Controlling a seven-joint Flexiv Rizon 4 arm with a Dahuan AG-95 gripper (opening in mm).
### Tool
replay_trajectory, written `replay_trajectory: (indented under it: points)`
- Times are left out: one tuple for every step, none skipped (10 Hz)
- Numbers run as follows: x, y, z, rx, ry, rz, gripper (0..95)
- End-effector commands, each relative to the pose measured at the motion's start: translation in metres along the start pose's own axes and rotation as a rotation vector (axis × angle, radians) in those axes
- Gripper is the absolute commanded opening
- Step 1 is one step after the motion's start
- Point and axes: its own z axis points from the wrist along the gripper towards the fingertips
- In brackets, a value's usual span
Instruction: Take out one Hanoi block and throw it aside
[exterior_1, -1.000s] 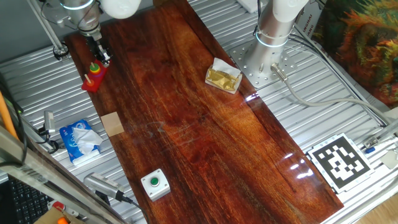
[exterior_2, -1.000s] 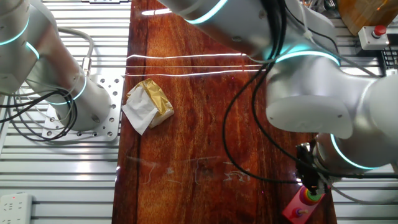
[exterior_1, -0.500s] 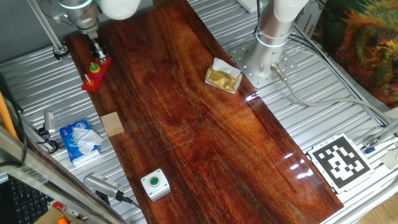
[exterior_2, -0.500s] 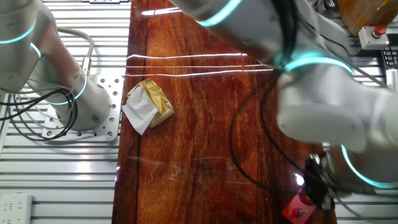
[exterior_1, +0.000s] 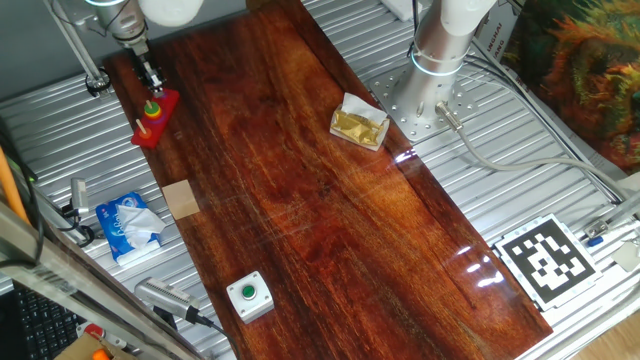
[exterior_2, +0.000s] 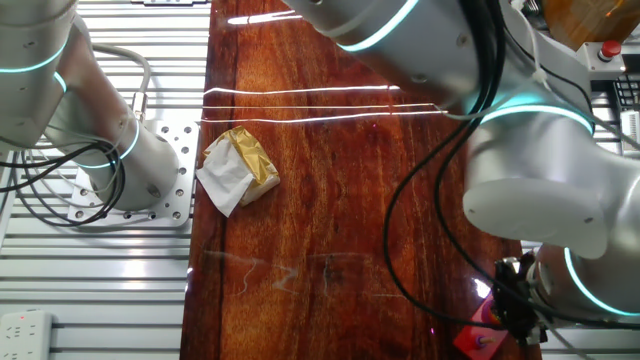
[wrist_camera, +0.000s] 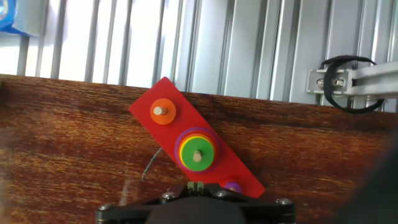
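Observation:
The red Hanoi base (exterior_1: 147, 131) stands at the far left end of the wooden board, with three pegs. In the hand view the base (wrist_camera: 224, 163) carries an orange ring (wrist_camera: 161, 112), a middle stack topped by a small green ring (wrist_camera: 196, 152), and a purple ring (wrist_camera: 231, 185). My gripper (wrist_camera: 196, 185) is at the bottom edge, just above the base, its jaws shut and empty. In the fixed views the gripper (exterior_1: 151, 82) (exterior_2: 516, 312) hangs just above the base (exterior_2: 476, 341).
A yellow-and-white wrapped packet (exterior_1: 359, 124) (exterior_2: 238, 168) lies at the board's right edge. A wooden block (exterior_1: 181, 198), a blue tissue pack (exterior_1: 128, 226) and a green button box (exterior_1: 249, 294) sit near the left edge. A second robot base (exterior_1: 430, 75) stands beyond the board. A black clamp (wrist_camera: 344, 83) sits on the rail.
My gripper has shifted a little sideways at the same height, still shut. The red base has stayed in place.

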Motion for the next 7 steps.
replay_trajectory:
  points:
    - [-0.0035, -0.0032, 0.0022, 0.002, 0.009, -0.020, 19.0]
    - [-0.0041, -0.0050, 0.0018, -0.001, 0.009, -0.031, 38.0]
    - [-0.0050, -0.0065, 0.0005, -0.001, 0.007, -0.039, 57.0]
    - [-0.0056, -0.0080, -0.0004, -0.005, 0.007, -0.041, 57.0]
    - [-0.0057, -0.0080, -0.0005, -0.011, 0.007, -0.038, 57.0]
    - [-0.0060, -0.0076, -0.0008, -0.016, 0.003, -0.038, 57.0]
    - [-0.0068, -0.0078, 0.0004, -0.018, 0.003, -0.039, 57.0]
